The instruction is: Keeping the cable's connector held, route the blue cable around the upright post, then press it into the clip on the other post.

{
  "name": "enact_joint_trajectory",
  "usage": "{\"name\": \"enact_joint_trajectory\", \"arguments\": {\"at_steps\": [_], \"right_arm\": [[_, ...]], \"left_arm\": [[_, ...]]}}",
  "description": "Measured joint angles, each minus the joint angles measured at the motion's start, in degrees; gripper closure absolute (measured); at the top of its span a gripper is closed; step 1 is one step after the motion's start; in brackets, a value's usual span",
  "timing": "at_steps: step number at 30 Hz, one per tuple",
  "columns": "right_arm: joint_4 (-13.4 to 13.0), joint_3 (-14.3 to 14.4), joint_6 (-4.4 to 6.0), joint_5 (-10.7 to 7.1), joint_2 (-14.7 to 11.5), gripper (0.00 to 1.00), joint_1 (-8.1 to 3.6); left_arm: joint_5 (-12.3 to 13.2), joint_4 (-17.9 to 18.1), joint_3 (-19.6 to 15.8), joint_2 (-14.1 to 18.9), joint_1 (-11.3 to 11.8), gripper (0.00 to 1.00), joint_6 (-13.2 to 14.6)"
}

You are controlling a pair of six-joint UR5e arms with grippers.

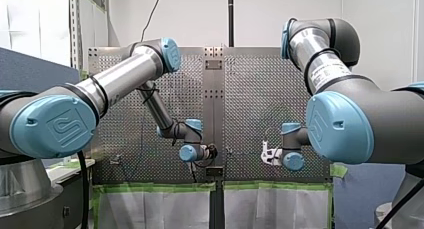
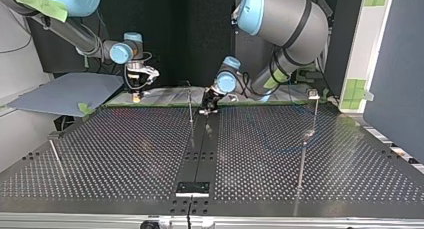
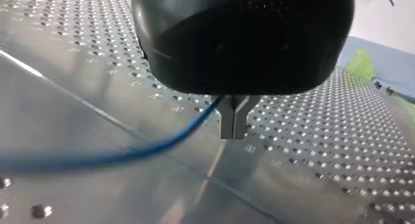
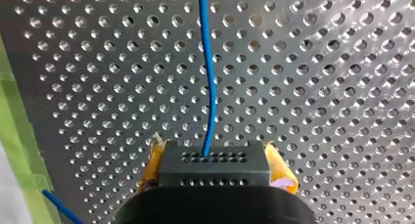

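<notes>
Bench (image 2: 125,154), perforated, carries a clip-topped post (image 2: 313,114) at the top view's right and a thin post (image 2: 190,106) mid-bench. Just beyond it, left gripper (image 3: 234,132) pinches the blue cable (image 3: 161,145) in closed metal fingers. Farthest back, right gripper (image 4: 215,155) clamps the black connector (image 4: 215,169) between yellow pads.

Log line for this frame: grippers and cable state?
left gripper: shut on cable | right gripper: shut on connector | clip: no cable seen in it | stage: clipping not yet done
</notes>
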Motion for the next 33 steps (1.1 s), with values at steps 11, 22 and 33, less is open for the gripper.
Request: {"name": "enact_joint_trajectory", "arguments": {"at_steps": [11, 22, 33], "right_arm": [[0.56, -1.22, -0.21, -0.02, 0.01, 1.00, -0.60], [1.45, -3.66, 0.22, -2.57, 0.09, 1.00, -0.71], [2.68, -5.00, 0.24, -3.42, 0.17, 1.00, -0.78]], "left_arm": [[0.07, -1.38, 0.33, 0.04, 0.43, 1.00, 0.72], [0.21, -4.94, 0.32, 0.06, 0.88, 1.00, 6.42], [-0.49, -5.65, 0.29, 0.06, 0.54, 0.75, 8.57]]}}
